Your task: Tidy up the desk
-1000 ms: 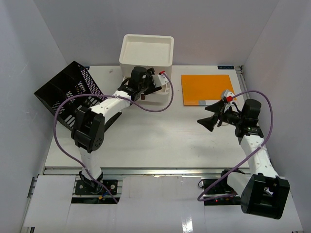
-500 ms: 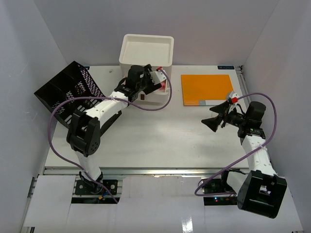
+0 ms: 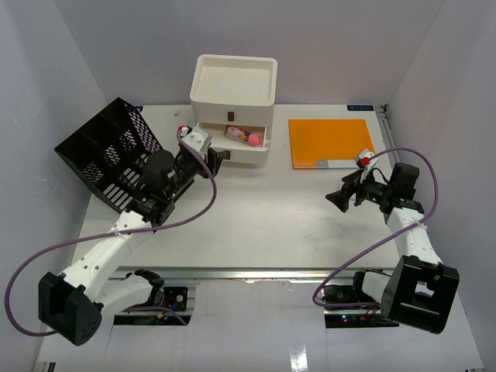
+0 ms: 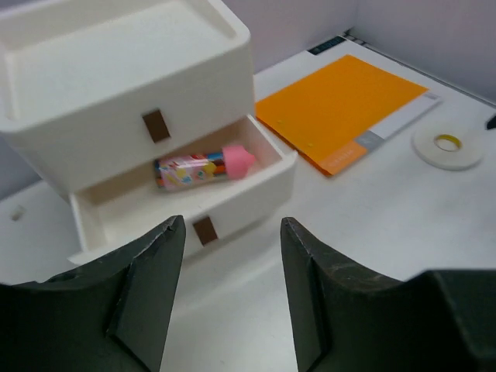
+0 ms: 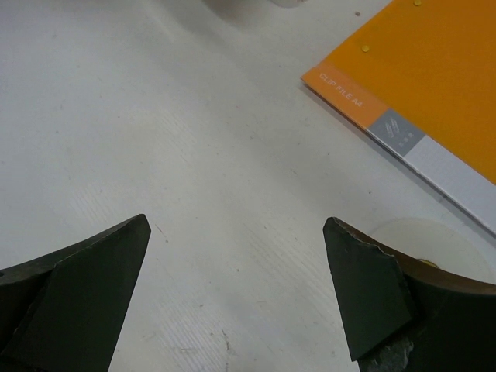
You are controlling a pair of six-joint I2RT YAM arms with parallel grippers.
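Left tool (image 4: 231,232), spread and empty, hovers over the white table (image 4: 387,232) facing the open drawer (image 4: 260,190) straight ahead (pink-capped item (image 4: 203,167) inside), its front lying crosswise, much nearer than the wide-open right tool (image 5: 236,232).

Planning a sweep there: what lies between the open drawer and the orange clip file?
Nothing: only bare white desk separates the open drawer from the orange clip file, clearest in the top view.
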